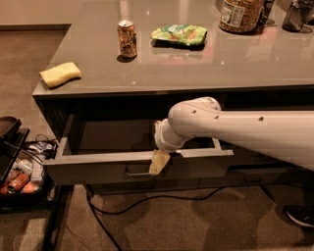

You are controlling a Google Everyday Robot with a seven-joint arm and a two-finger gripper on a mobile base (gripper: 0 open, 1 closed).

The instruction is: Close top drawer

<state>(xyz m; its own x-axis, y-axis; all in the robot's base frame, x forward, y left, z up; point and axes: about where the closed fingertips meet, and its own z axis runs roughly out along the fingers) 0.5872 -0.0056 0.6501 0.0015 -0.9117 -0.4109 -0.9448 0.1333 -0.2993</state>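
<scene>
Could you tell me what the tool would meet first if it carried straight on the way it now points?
Probably the top drawer: the tool points down over its front edge, its tip beside the metal handle. Depth is unclear; it may already touch.

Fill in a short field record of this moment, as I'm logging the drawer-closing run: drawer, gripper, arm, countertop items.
top drawer: open, pulled out, dark inside showing
gripper: at the drawer's front, right beside the handle
arm: reaches in from the right, over the drawer's front edge
counter: can, green snack bag, yellow sponge, jar
floor: black cable below the drawers
</scene>
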